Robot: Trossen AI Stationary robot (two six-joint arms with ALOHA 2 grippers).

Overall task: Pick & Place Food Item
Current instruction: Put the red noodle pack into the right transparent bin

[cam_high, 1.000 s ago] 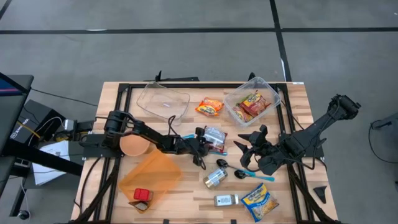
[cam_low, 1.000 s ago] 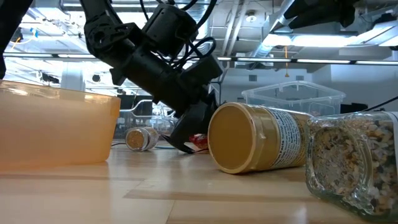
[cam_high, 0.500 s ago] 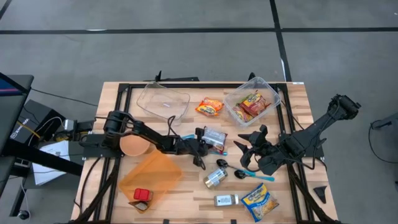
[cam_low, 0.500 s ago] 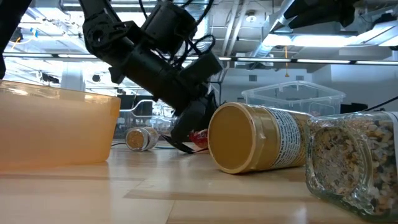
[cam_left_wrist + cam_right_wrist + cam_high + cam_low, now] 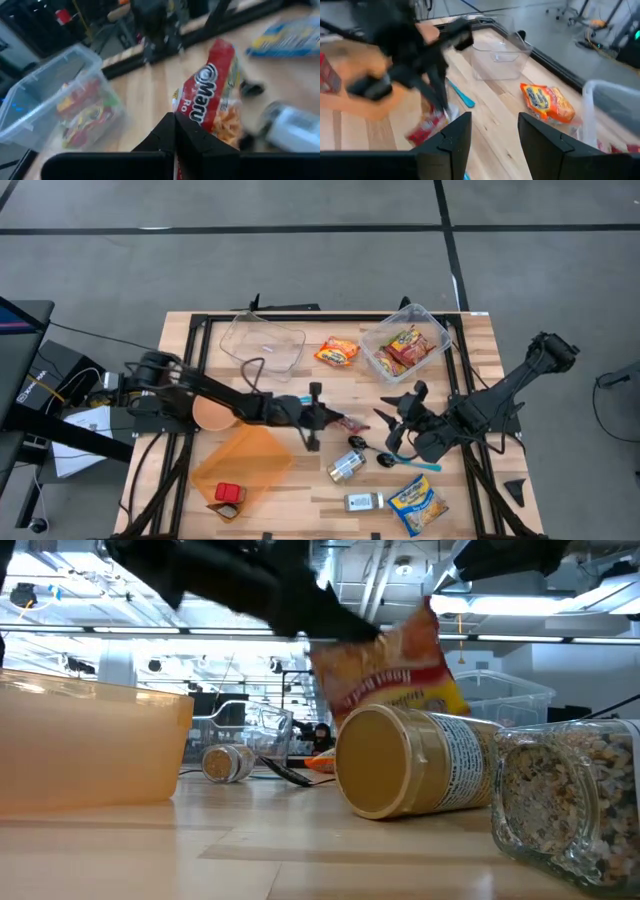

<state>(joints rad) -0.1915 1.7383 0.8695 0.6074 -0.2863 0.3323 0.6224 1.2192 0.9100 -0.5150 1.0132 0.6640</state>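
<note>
A red instant-noodle packet [image 5: 212, 107] hangs above the middle of the table, with my left gripper [image 5: 322, 418] shut on it. In the low view the packet [image 5: 395, 665] is tilted and well above the tabletop. The high view shows the packet [image 5: 352, 423] just right of the left fingers. My right gripper [image 5: 400, 420] hovers open a little to the packet's right, with nothing between its fingers [image 5: 450, 145]. My left gripper pinches the packet's near end [image 5: 192, 117] between its two shut fingers [image 5: 175, 131]. They reach in nearly level from the table's left side. The packet sticks out beyond the fingertips, tilted and clear of the table.
A clear bin [image 5: 440, 340] with several packets stands at the far right, an empty clear container [image 5: 262, 342] far left, an orange packet [image 5: 337, 352] between them. An orange bin [image 5: 243, 465], a can [image 5: 347, 467], spoons [image 5: 365, 445] and a yellow bag [image 5: 415, 502] lie nearer.
My left gripper has shut on the noodle packet and risen, drawing back a little toward the table's left. The packet, which lay on the table, now hangs lifted clear and tilted.
</note>
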